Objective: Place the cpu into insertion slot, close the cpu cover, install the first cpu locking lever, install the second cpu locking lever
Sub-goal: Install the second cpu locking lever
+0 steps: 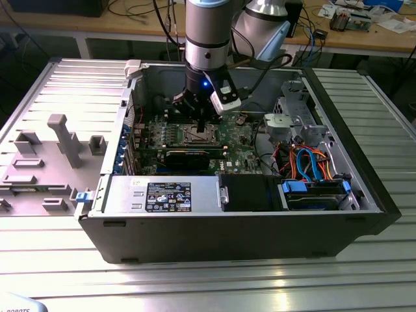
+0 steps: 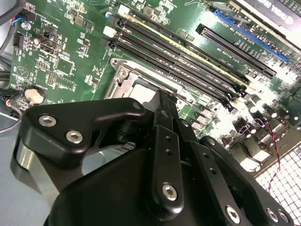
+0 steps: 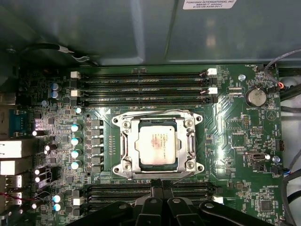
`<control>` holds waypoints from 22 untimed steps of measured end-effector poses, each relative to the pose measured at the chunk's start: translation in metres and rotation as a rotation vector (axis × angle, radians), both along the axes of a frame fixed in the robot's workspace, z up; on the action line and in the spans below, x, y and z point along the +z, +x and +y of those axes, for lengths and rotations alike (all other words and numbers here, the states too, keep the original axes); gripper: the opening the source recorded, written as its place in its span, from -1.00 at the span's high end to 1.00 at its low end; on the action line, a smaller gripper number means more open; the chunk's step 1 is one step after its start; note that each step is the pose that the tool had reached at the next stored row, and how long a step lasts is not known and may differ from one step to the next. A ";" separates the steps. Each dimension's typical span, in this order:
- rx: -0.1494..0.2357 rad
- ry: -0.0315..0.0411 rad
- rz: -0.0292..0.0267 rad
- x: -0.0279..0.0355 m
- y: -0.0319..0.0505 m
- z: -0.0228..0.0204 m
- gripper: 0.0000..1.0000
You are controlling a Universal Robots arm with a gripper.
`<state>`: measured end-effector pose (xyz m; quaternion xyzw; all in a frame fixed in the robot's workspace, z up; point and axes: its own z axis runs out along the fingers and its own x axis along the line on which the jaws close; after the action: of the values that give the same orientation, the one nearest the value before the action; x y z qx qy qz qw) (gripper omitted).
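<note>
In the first wrist view the cpu (image 3: pixel 158 145) sat flat in the insertion slot (image 3: pixel 126 147) on the green motherboard (image 3: pixel 244 141), with the cpu cover (image 3: pixel 159 123) down around it. In the exterior view the arm hid only a small part of that spot inside the computer case (image 1: pixel 338 195). The gripper (image 3: pixel 159 186) hung just above the slot's edge, fingers (image 2: pixel 165 136) squeezed together, holding nothing.

Matt silvery metal cpu (image 3: pixel 157 148); glossy green motherboard (image 3: pixel 240 141).
</note>
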<state>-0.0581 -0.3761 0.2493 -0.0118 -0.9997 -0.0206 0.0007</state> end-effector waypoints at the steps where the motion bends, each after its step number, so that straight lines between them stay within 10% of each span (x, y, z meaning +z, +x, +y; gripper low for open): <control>1: 0.000 0.0002 0.0007 -0.0007 -0.0003 -0.0002 0.79; 22: 0.046 0.0070 0.0090 -0.0159 -0.0265 -0.0089 0.79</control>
<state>-0.0846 -0.3850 0.2334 0.0110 -0.9996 -0.0240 0.0057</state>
